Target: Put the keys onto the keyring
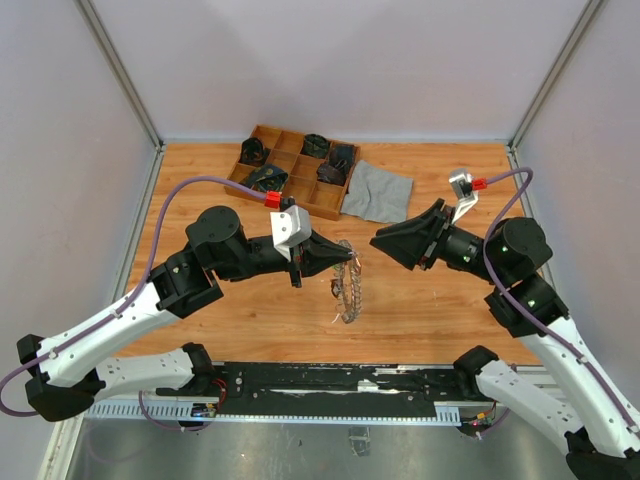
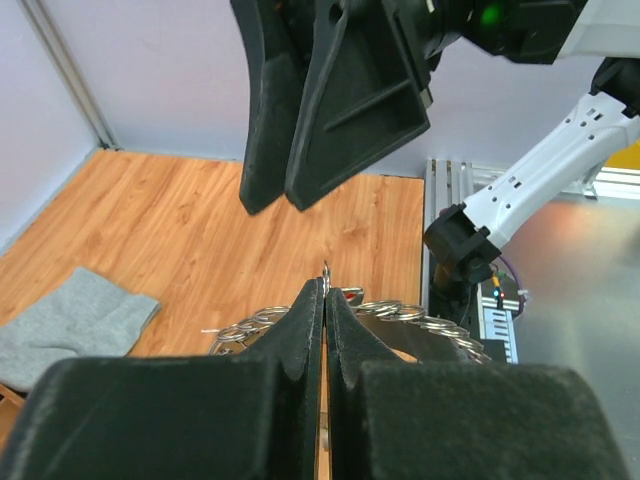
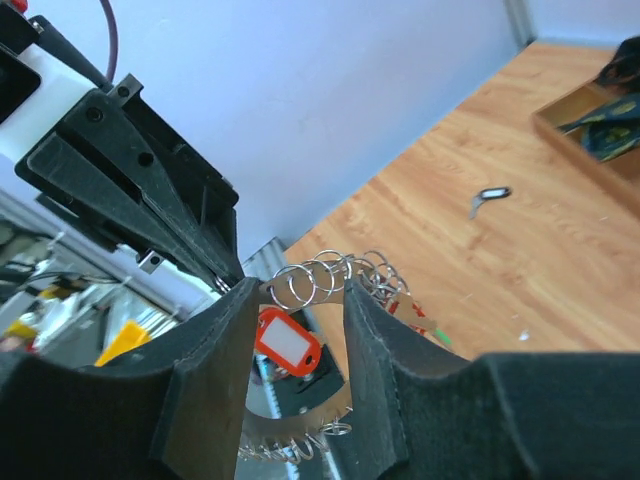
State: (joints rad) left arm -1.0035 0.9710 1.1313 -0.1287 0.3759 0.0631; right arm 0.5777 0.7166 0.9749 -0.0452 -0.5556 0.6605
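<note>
The keyring point(image 1: 348, 285) hangs on edge above the middle of the table, a metal band strung with many small split rings. My left gripper point(image 1: 343, 258) is shut on its top edge; in the left wrist view the jaws point(image 2: 326, 285) pinch a thin metal piece, and rings point(image 2: 400, 310) fan out behind them. My right gripper point(image 1: 379, 241) stands open just right of the ring, pointing at it and apart from it. Between its fingers point(image 3: 298, 290) I see the keyring point(image 3: 320, 280) and a red-tagged key fob point(image 3: 288, 342) hanging from it, beyond the tips. A small metal piece point(image 3: 490, 197) lies on the wood.
A wooden compartment tray point(image 1: 268, 129) with dark items stands at the back, also at the right wrist view's edge point(image 3: 590, 130). A grey cloth point(image 1: 378, 192) lies beside it. White walls and metal posts close in the table.
</note>
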